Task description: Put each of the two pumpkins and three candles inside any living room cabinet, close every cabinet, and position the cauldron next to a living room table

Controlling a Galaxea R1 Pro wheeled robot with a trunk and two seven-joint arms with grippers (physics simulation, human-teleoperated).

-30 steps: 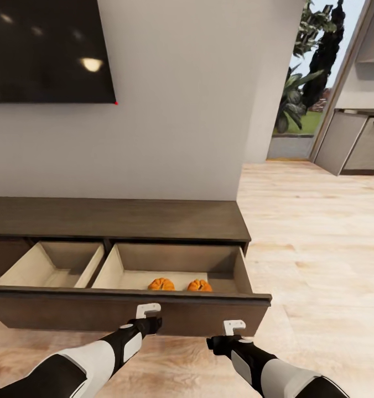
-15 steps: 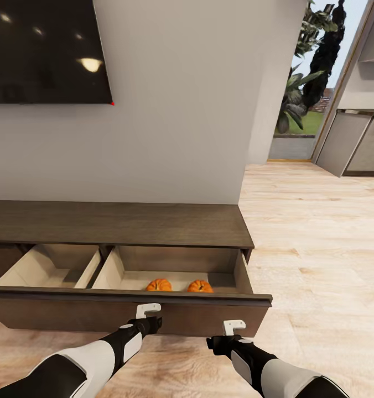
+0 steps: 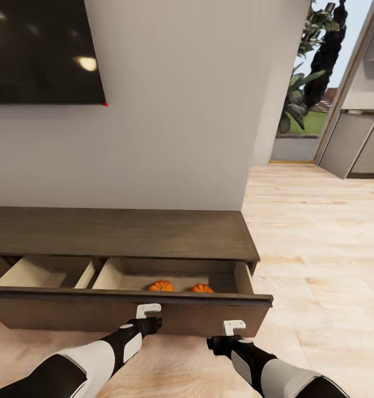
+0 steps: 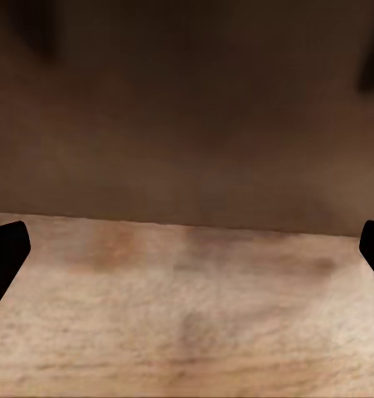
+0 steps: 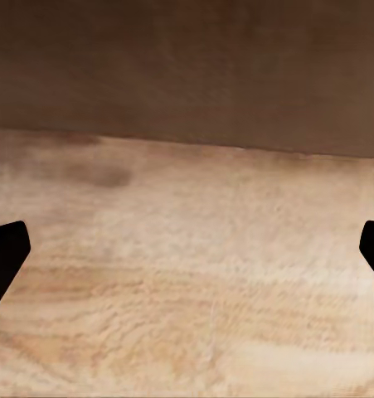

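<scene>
From the head view we see the cabinet point(image 3: 120, 235) with its drawer point(image 3: 126, 312) partly out; two pumpkins point(image 3: 161, 286) sit inside it near the front panel, the second pumpkin point(image 3: 201, 288) just beside the first. Our left gripper point(image 3: 148, 310) and right gripper point(image 3: 234, 326) hang in front of that panel, close to it; whether they touch it we cannot tell. In the left wrist view the dark panel point(image 4: 187, 116) stands above pale floor point(image 4: 187, 315), and the black fingertips point(image 4: 4, 253) sit far apart at the frame's edges, so that pincer is spread and empty. The right wrist view shows the same, fingertips point(image 5: 4, 253) wide. We judge the drawer stiff and wide, best pushed flat on its front with both arms, evenly, lest it skew.
</scene>
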